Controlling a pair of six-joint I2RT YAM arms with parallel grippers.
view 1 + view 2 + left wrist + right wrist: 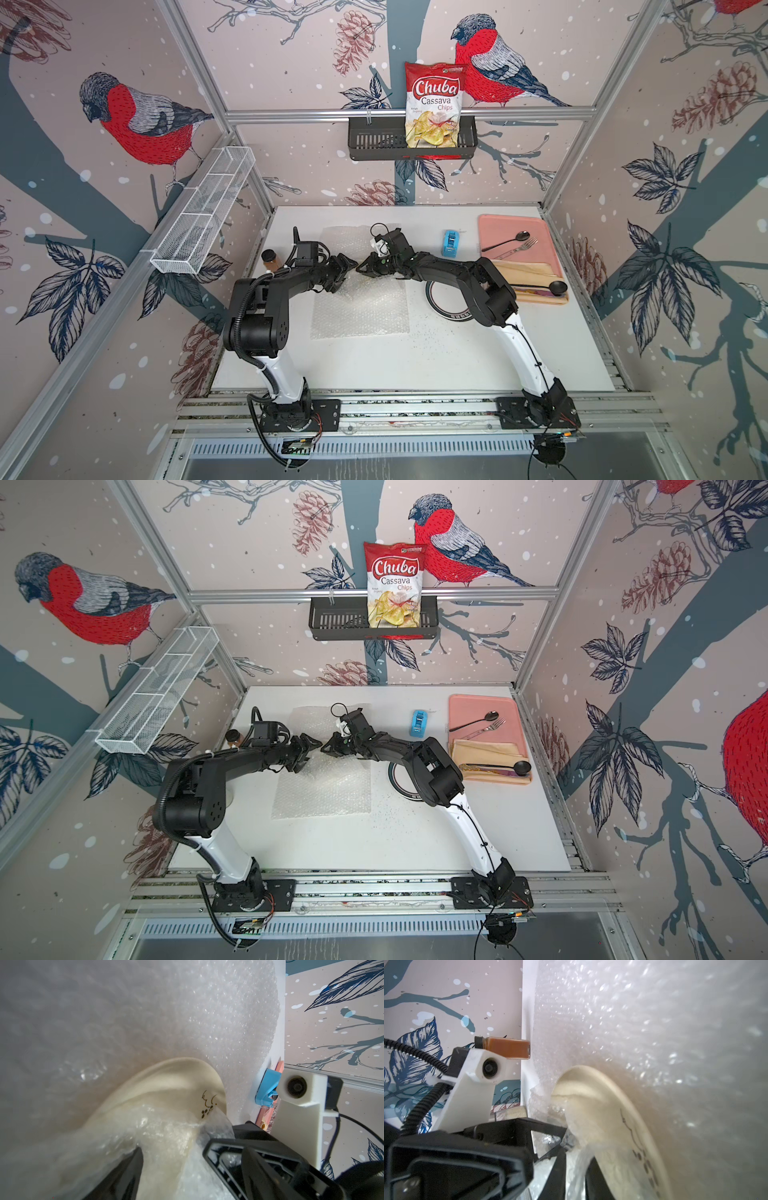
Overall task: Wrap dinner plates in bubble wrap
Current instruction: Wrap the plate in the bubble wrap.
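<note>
- Dinner plate (166, 1088), cream with a dark line drawing: it lies between the two tools, where they meet tip to tip at centre frame in both top views. Their bodies hide it from above.
- Bubble wrap (365, 311) (328, 791): a clear sheet spread on the white bench (374, 365) at centre frame, its longer side running up and down the frame. A crumpled fold of it covers the part of the plate nearest the tools.
- Left tool (347, 274) (190, 1150): its fingers (124, 1174) stand wide apart. The film-covered edge of the plate lies between them.
- Right tool (363, 268) (576, 1163): its fingers (558, 1169) stand a little apart with bunched film between them. Whether they pinch it cannot be told.
- Plate attitude: it appears to lie flat on the sheet. The left wrist view shows its drawn face as a broad ellipse. The right wrist view (602, 1109) shows that face too, as a slanting ellipse, its long axis leading away from the right tool. Its heading in the top views cannot be told.
- Second plate (442, 301) (399, 777), white-centred with a dark rim: it lies flat on the bench right of centre, partly under the right arm and just beside the sheet's right edge.
</note>
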